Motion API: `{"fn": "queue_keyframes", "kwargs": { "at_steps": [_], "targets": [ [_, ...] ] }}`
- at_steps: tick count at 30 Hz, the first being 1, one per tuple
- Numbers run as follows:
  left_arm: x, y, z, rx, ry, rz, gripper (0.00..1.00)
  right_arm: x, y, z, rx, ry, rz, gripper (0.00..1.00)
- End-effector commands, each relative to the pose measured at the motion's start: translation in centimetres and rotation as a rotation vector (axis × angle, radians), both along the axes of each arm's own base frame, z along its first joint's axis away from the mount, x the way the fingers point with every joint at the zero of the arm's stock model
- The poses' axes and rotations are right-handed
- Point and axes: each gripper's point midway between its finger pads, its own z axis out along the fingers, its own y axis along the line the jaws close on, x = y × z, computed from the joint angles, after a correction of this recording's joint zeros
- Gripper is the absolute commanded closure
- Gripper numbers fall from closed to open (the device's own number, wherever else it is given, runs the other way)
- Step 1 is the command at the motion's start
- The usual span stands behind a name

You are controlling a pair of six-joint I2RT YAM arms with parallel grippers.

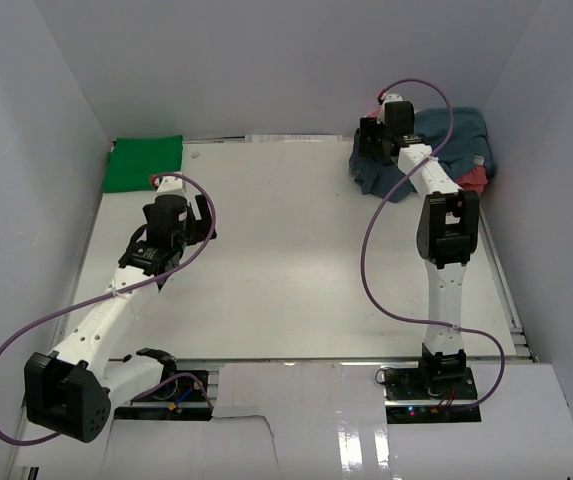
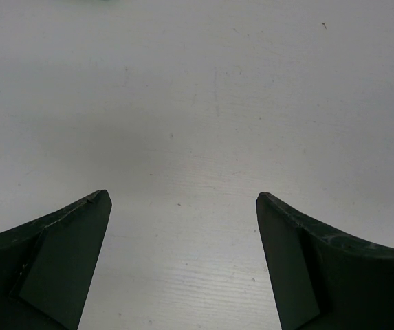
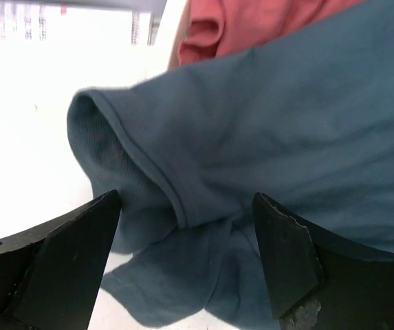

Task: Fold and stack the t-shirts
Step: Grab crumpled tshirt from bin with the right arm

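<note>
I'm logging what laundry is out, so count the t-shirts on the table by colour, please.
green t-shirt: 1
slate blue t-shirt: 1
salmon red t-shirt: at least 1, mostly hidden under the blue one, so any more cannot be told
Total: at least 3

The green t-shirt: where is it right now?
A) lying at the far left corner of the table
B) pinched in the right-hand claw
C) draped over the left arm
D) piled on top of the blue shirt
A: the green t-shirt lies flat at the far left corner of the table, well apart from the blue t-shirt heaped at the far right.
</note>
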Motion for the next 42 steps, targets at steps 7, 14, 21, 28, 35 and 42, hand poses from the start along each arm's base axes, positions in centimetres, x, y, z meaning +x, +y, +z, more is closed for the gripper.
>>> {"fn": "queue_keyframes", "kwargs": {
  "at_steps": [7,14,21,28,35,42],
  "targets": [
    [0.3,0.0,0.5,0.006,-0.016,0.001,0.02,2.3,-0.5,3.9,0.001,-0.153,-0.031,0.13],
    [0.3,0.0,0.4,0.005,-0.015,-0.001,0.02,3.1,-0.5,3.4,0.000,-0.156,-0.039,0.30],
    [0.3,0.0,0.6,0.005,-0.019,0.001,0.02,3.3,-0.1,2.7,0.015,-0.148,-0.026,0.43],
    [0.2,0.0,0.4,0.010,-0.013,-0.001,0.02,3.5,0.0,1.7,0.016,-0.132,-0.022,0.74],
    [0.1,0.0,0.4,0.009,-0.015,-0.002,0.02,3.4,0.0,5.9,0.016,-0.200,-0.014,0.92],
    [0.2,0.0,0.6,0.009,-0.019,-0.003,0.02,1.0,0.4,17.0,0.048,-0.374,0.037,0.92]
  ]
}}
